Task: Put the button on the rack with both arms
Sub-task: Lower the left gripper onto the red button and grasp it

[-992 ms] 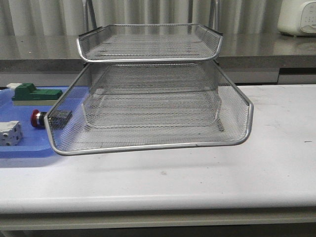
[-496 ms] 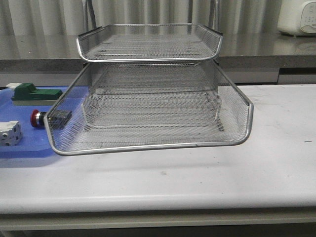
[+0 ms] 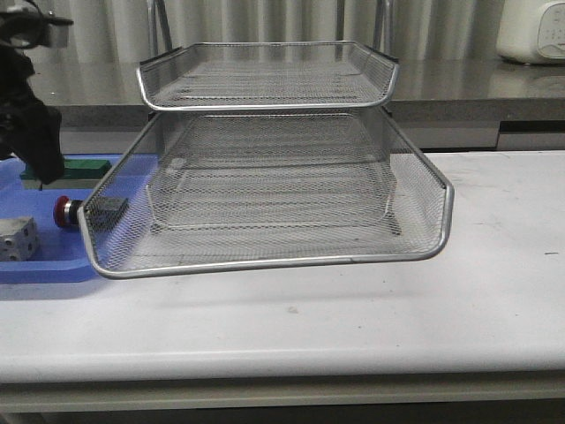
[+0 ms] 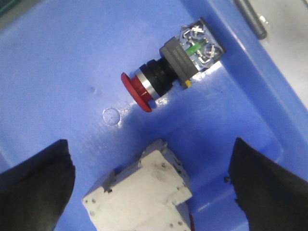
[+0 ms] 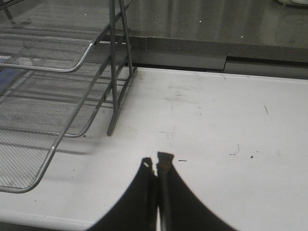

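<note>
Task barely begun: red-headed push-button switch lies ungrasped on blue plastic tray; left pincer spread wide above it; right pincer clenched, empty; silver wire-mesh rack holds nothing.

Bulky black left arm, curved black fingers

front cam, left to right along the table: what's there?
white block → button → rack → bare white table. The blue tray underlies the first two; left arm hangs above them.
</note>
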`<act>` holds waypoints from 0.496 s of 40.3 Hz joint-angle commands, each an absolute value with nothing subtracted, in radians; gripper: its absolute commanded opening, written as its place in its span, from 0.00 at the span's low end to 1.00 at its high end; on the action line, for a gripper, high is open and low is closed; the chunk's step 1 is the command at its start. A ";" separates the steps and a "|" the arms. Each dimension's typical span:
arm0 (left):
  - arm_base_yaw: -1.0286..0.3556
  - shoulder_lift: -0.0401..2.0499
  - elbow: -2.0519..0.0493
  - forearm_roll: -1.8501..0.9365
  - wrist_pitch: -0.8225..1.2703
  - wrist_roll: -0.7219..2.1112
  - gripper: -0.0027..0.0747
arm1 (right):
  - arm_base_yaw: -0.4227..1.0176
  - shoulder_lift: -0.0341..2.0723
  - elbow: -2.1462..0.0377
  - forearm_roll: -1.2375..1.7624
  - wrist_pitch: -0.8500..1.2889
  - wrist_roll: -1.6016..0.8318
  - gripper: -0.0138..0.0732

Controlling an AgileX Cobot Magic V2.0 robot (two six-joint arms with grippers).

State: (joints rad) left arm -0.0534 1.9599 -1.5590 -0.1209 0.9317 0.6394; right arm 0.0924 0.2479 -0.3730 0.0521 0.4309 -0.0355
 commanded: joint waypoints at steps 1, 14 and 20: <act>-0.050 1.971 -1.649 -0.150 0.936 0.683 0.83 | 0.092 0.258 -0.399 0.042 0.352 -0.034 0.09; -0.052 2.158 -1.843 -0.152 1.072 0.709 0.83 | 0.092 0.258 -0.399 0.042 0.352 -0.034 0.09; -0.056 2.194 -1.897 -0.152 1.077 0.712 0.83 | 0.092 0.258 -0.399 0.042 0.352 -0.034 0.09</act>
